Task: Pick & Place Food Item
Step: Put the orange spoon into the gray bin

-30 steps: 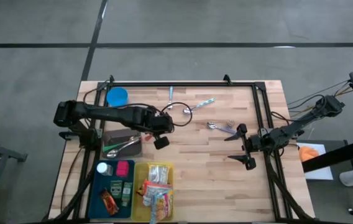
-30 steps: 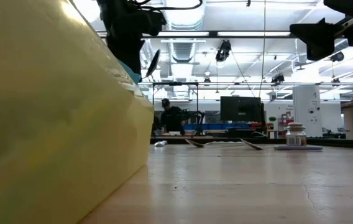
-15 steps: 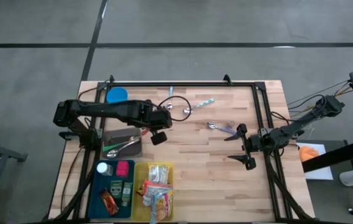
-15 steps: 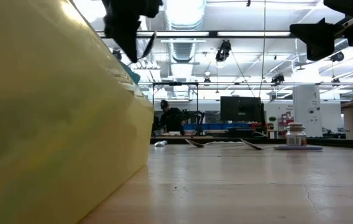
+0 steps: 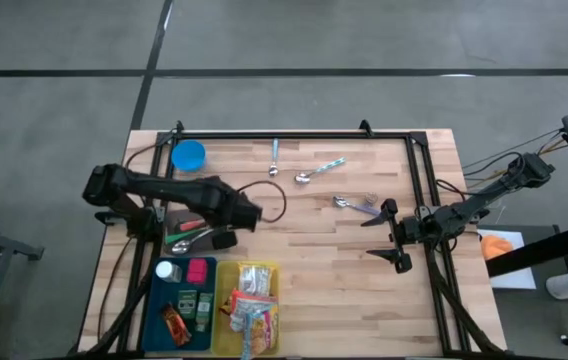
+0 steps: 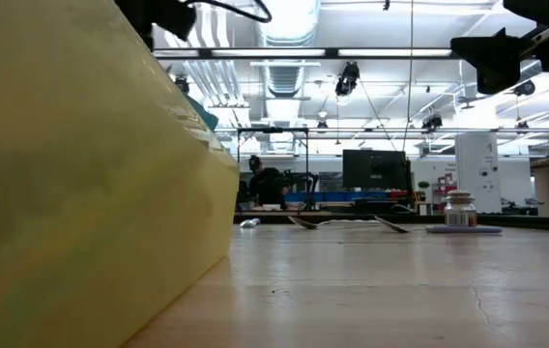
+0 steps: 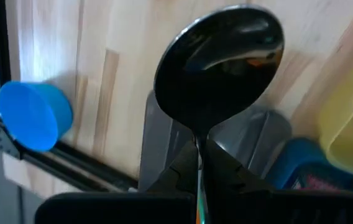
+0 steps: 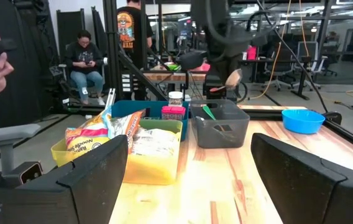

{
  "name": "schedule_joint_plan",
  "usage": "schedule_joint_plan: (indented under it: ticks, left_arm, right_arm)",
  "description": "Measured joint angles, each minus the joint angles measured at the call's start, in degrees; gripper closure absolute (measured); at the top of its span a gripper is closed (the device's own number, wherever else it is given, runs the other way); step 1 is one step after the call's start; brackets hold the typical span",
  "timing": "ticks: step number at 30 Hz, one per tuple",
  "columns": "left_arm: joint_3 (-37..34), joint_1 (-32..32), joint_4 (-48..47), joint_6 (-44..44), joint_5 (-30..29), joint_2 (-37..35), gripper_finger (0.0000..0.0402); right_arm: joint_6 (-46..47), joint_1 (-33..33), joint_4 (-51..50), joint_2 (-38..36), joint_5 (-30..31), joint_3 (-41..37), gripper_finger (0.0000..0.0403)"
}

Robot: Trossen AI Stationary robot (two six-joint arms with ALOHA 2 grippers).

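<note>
While clamping spoon (image 7: 220, 62) | left gripper (image 5: 226, 237) over grey bin (image 5: 210, 217) | right gripper (image 5: 392, 236) agape

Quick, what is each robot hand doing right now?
Left end effector: closed, holding a spoon over the grey bin.
Right end effector: open, holding nothing.

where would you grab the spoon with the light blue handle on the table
Take the blue-handled spoon at mid-handle, from straight above, jaws across its width. It lies flat on the bare table, bowl toward the left arm, handle angled toward the far edge. The handle is straight and narrow with clear wood on both sides, while the bowl is rounded and likely to slip.
</note>
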Motion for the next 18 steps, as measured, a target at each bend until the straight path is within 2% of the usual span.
schedule_joint_plan:
  ticks: [8,18]
  left_arm:
    - [-10.07,-3.94,0.91,-4.75,-0.11,-3.07,0.0396]
    - [-24.78,-3.87,13.69,-1.79,0.71,-8.17,0.0396]
  right_arm:
    - [0.0,-0.01,-0.01,0.0,0.0,0.0,0.0064]
    - [0.0,-0.01,0.0,0.0,0.0,0.0,0.0064]
